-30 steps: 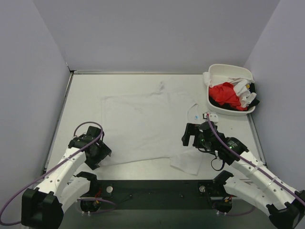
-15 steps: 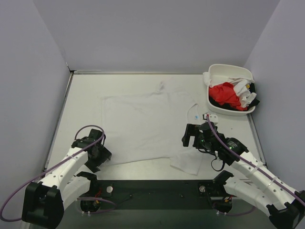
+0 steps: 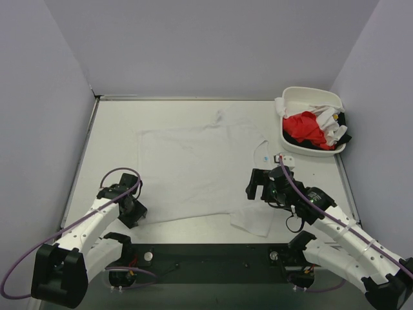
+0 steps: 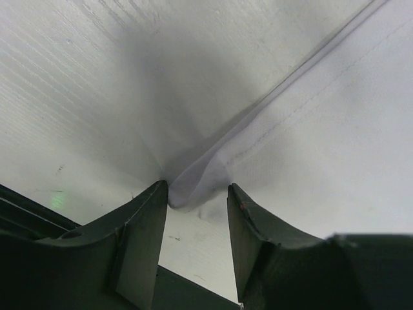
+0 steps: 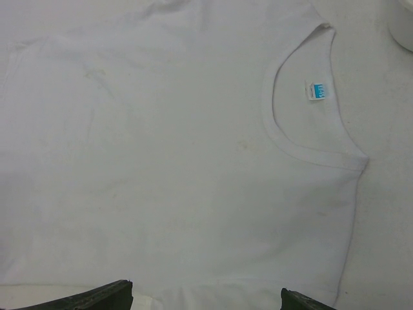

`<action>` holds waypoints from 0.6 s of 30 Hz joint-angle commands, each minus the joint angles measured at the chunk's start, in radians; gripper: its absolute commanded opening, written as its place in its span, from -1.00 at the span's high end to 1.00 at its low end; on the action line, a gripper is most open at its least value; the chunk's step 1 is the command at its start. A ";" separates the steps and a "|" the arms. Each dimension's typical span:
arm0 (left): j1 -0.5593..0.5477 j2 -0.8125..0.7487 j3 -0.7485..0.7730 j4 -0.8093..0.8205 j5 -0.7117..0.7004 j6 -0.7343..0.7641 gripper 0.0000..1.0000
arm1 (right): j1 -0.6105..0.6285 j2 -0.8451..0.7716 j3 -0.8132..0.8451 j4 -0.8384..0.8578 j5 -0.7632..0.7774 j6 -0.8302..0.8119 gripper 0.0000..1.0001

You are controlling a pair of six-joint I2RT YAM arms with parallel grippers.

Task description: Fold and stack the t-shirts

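Left claw [image 4: 195, 191] sits half-wide w/ a hem corner of the white t-shirt [image 4: 322, 129] between its jaws, rest of it spread flat ahead and rightward on the table [image 4: 84, 90], so I'd pinch low, catch both layers, no dragging.

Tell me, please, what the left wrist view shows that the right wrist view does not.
Only the left wrist view shows the left gripper straddling a raised hem corner of the white t-shirt, jaws apart. Only the right wrist view shows the shirt's neckline, its blue neck label, the edge of the tub and the open right gripper. Both show that same shirt lying on the pale table.
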 commanded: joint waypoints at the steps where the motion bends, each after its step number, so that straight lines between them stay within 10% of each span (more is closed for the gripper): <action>1: 0.012 0.028 -0.030 0.110 -0.020 -0.011 0.01 | 0.010 -0.023 -0.001 -0.033 0.009 0.000 -0.93; 8: 0.020 0.039 -0.030 0.124 -0.017 0.006 0.39 | 0.010 -0.032 0.006 -0.050 0.011 0.000 -0.93; 11: 0.023 0.050 -0.027 0.133 -0.012 0.012 1.00 | 0.010 -0.034 0.009 -0.061 0.014 -0.002 -0.93; 18: 0.024 0.036 0.044 0.127 -0.009 0.041 1.00 | 0.010 -0.020 0.003 -0.107 0.046 0.022 -0.93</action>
